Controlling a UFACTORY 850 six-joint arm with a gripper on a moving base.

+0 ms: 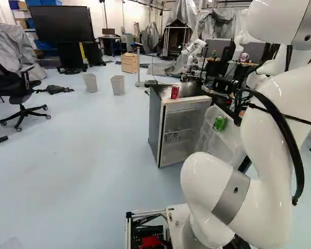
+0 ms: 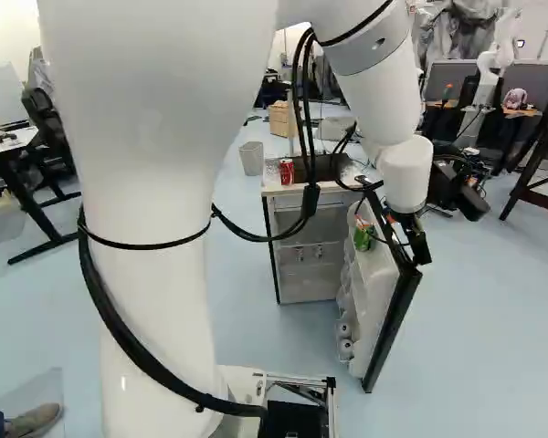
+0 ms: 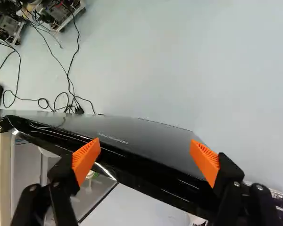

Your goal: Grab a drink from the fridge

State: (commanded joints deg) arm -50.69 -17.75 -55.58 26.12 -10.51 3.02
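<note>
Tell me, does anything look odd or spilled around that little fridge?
No spill or damage shows. The fridge door stands wide open, not shut as usual, and a red can sits on top of the fridge instead of inside, like the green can in the door.

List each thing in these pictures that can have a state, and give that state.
Gripper: open, fingers wide apart
Fridge door: swung open
Red can: upright on the fridge
Green can: in the door's shelf
Large screen: dark
Two bins: upright
</note>
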